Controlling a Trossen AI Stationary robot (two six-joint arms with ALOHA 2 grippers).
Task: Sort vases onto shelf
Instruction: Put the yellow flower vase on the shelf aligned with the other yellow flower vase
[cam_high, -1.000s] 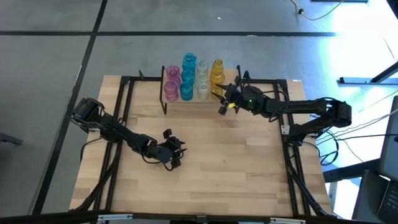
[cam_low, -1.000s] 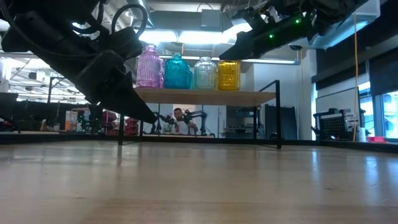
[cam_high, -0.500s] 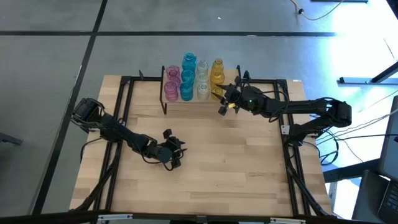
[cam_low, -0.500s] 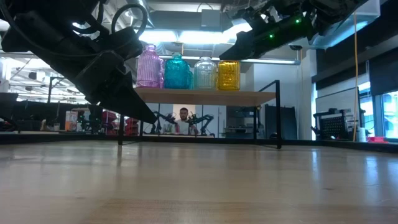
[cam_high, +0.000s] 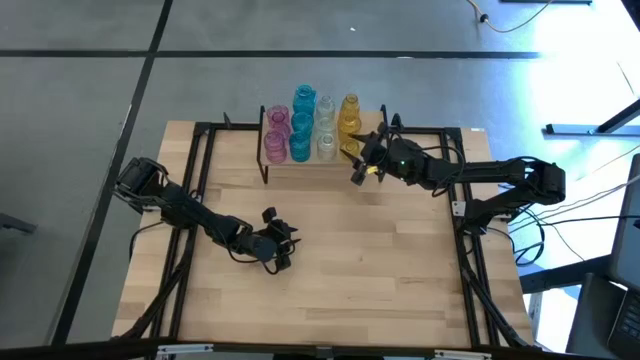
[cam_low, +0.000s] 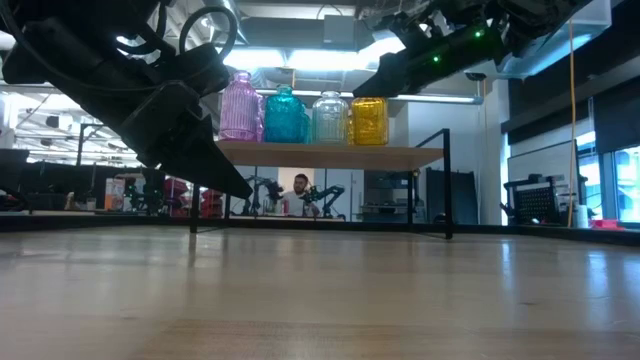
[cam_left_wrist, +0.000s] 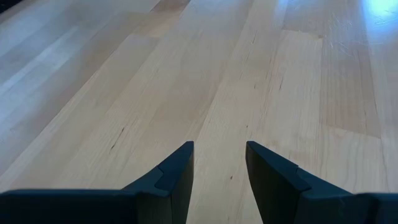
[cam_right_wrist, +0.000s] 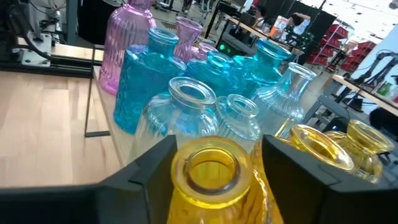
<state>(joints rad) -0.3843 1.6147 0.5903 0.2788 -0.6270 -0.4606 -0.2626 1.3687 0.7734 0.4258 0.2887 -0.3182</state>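
**benchrat:** Tabletop of pale wood planks (cam_high: 400, 260) first, with black frame rails (cam_high: 470, 270) down both sides. At its far edge stands the small light-wood shelf on thin black legs (cam_low: 330, 155). All the translucent glass vases (cam_high: 305, 125) sit on it in colour rows: pink, teal, clear, amber.

**volt_nan:** And the arms?

**benchrat:** Right gripper (cam_high: 357, 165) is at the shelf's amber end, fingers either side of the front amber-yellow ribbed glass jar (cam_right_wrist: 211, 177), which stands on the board; whether the pads touch it I can't tell. The other vases crowd just behind. Left gripper (cam_left_wrist: 219, 165) hangs low over bare wood, well apart from the shelf, jaws narrowly parted, holding nothing.
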